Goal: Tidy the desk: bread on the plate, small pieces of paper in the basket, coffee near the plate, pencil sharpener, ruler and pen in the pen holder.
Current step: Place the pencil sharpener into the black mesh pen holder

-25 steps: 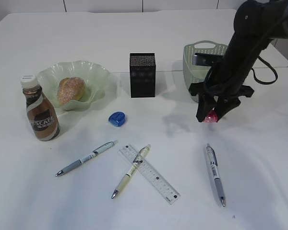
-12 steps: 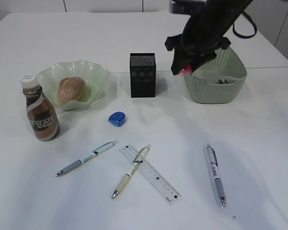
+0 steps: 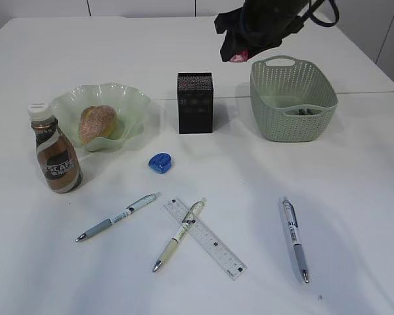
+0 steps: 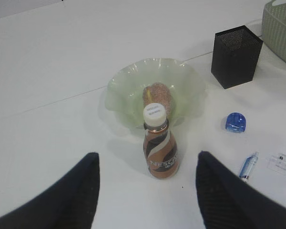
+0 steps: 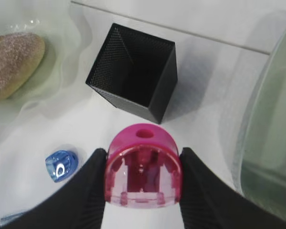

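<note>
right gripper [image 5: 142,177] clamps pink pencil sharpener [image 5: 142,164] | held high, to the right of pen holder [image 5: 132,71] near desk's far edge, for dropping in | left gripper [image 4: 146,188] open, empty

My right gripper [image 3: 240,56] hangs above the table to the right of the pen holder [image 3: 195,103], clamping a sharpener [image 5: 143,166]. Left of the holder, the bread [image 3: 96,123] lies in the plate [image 3: 133,102]; the coffee bottle [image 3: 56,157] stands before it. The basket [image 3: 293,98] sits right of the holder.
</note>
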Robot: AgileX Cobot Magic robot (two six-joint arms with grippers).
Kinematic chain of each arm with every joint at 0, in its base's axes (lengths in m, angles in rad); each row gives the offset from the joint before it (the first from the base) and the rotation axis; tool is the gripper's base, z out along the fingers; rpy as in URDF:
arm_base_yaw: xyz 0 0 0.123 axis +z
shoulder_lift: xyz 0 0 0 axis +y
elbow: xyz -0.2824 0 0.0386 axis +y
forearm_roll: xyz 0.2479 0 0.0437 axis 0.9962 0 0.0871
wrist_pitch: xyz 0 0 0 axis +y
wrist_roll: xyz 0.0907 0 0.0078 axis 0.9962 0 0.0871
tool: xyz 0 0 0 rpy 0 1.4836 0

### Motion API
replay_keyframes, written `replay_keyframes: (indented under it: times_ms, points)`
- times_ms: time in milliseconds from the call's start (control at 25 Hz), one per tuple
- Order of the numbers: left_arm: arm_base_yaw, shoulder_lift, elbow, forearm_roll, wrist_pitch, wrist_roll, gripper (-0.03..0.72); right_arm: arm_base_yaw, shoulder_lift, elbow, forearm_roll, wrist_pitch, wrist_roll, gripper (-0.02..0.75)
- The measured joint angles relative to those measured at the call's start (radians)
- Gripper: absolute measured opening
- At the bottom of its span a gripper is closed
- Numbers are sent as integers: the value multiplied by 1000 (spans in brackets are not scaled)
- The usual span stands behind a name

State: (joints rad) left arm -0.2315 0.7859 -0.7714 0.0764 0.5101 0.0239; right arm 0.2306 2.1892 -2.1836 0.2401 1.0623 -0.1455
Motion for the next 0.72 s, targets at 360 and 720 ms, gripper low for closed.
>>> replay_keyframes:
  times_ms: [360, 720]
  points:
    - [0, 2, 0, 0, 5, 0, 449, 31, 95, -2, 104, -163, -144, 345]
    - [0, 4, 0, 0, 22, 0, 449, 49, 118, -2, 110, -319, -211, 345]
